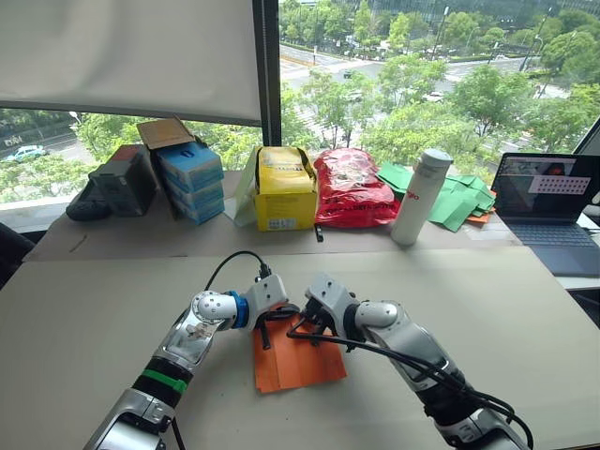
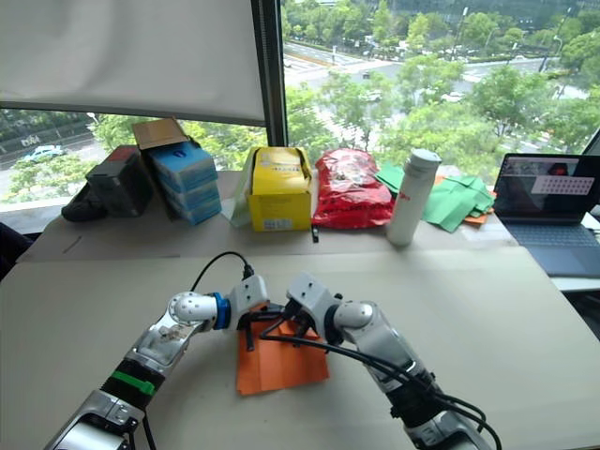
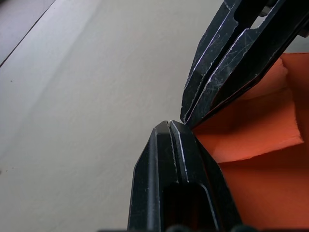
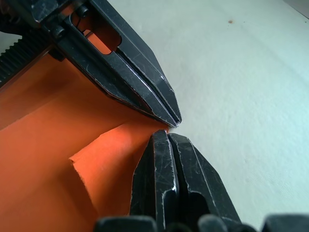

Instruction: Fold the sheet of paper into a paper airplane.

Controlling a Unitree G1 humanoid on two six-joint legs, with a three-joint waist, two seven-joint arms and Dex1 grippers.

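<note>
The sheet of paper is bright orange and lies partly folded on the table in front of me, with a folded flap near its far edge. My left gripper and right gripper meet tip to tip over that far edge. In the left wrist view my left gripper is shut, its tip at the paper's corner and almost touching the right gripper's fingers. In the right wrist view my right gripper is shut too. No paper shows between either pair of fingers.
Along the window ledge stand blue boxes, a yellow box, a red bag, a white bottle and green paper pieces. A laptop sits at the far right. The beige table spreads around the paper.
</note>
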